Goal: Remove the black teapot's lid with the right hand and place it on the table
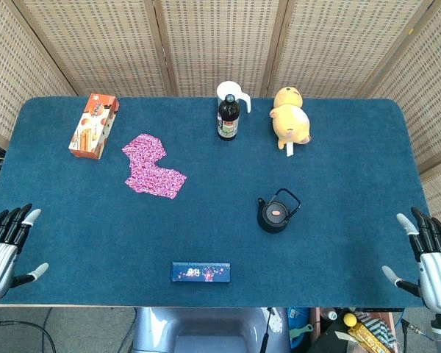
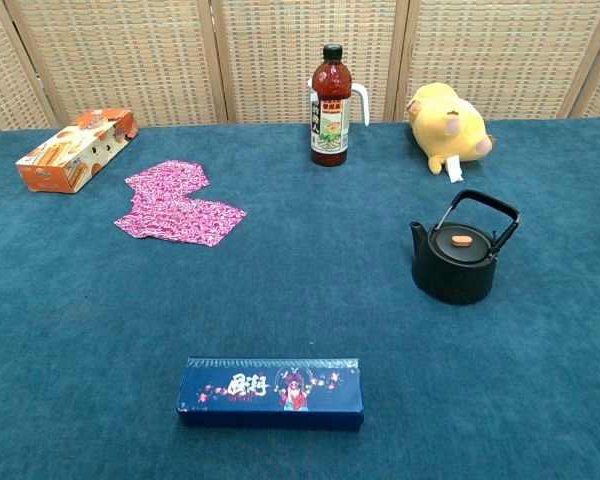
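Head view. Blue table (image 1: 95,235), seen from above. Black teapot (image 1: 275,215) stands right of centre, toward the near edge, handle up, lid (image 1: 277,213) on, with an orange knob. Left hand (image 1: 6,248) hangs at the near left corner, just off the table edge, fingers spread and holding nothing. Right hand (image 1: 426,257) mirrors it at the near right corner, fingers also apart and empty, well apart from the teapot. Along the far edge: orange snack box (image 1: 93,126) at the left, dark bottle (image 1: 228,118) at the middle with a white jug (image 1: 234,94) just behind it, yellow plush toy (image 1: 290,118) to its right. Pink patterned cloth (image 1: 153,167) lies left of centre. Dark blue flat box (image 1: 200,272) sits by the near edge, at the middle.

Chest view. Neither hand shows. Teapot (image 2: 458,255) at the right, lid (image 2: 462,240) seated. Bottle (image 2: 330,108), plush toy (image 2: 446,122) and snack box (image 2: 75,150) line the far edge; cloth (image 2: 175,207) at the left; flat box (image 2: 270,392) nearest.
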Robot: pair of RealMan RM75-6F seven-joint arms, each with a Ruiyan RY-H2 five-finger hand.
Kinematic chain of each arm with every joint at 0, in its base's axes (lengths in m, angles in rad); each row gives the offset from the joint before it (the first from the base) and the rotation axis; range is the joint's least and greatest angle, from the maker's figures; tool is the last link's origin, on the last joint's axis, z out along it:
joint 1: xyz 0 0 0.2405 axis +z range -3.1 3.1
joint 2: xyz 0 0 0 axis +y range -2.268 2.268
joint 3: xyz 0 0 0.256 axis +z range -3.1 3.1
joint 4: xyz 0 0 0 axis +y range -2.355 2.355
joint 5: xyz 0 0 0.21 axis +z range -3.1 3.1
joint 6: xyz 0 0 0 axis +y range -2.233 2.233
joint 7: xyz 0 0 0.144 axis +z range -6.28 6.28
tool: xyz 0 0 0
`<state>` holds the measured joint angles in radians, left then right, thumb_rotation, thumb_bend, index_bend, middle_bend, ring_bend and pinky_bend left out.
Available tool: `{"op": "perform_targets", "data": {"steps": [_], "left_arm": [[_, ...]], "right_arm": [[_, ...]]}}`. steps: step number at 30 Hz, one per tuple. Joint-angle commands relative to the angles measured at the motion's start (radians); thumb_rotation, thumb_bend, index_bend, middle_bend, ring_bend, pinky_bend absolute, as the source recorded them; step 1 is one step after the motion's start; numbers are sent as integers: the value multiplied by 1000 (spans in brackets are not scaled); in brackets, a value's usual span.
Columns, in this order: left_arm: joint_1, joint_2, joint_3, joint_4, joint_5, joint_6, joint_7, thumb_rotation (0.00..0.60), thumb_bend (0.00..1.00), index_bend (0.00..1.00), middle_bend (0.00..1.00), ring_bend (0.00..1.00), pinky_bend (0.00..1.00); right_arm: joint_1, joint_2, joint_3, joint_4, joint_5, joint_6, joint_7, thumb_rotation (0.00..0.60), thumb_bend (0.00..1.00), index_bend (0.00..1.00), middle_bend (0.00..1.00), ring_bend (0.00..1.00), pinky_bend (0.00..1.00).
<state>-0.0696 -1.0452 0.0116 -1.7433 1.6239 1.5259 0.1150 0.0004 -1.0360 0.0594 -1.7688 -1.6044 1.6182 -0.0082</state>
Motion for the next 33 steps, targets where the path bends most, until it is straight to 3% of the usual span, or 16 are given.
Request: {"op": "perform_targets", "data": {"steps": [1,12,16,20,27,33], "left_arm": [[0,-1,0,1,-1,-1,0,600,165,0,0,0,0],[-1,-4,-2,3,-5,-3,3,600,165,0,0,0,0],[-7,-11,-8,7,-19,-16,16,600,166,0,0,0,0],[-16,-20,-17,11,-41,-32,32,600,165,0,0,0,0],[-27,-29,-30,21,-72,-52,49,600,166,0,0,0,0],[-28,-26,-38,25,-89,-53,37,600,166,0,0,0,0]], "right_arm": [[1,-1,0,0,1,-2,-2,600,0,0,0,0,0],[27,-6,-11,-1,3,-64,7,600,0,0,0,0,0],[126,-2,2,-8,-15,-203,36,600,6,25,0,0,0],[217,12,49,-51,29,-320,12,600,135,145,0,0,0],[385,-142,159,-20,194,-476,-180,600,433,339,0,0,0],[492,-245,209,8,430,-594,-309,600,489,384,0,0,0]]}}
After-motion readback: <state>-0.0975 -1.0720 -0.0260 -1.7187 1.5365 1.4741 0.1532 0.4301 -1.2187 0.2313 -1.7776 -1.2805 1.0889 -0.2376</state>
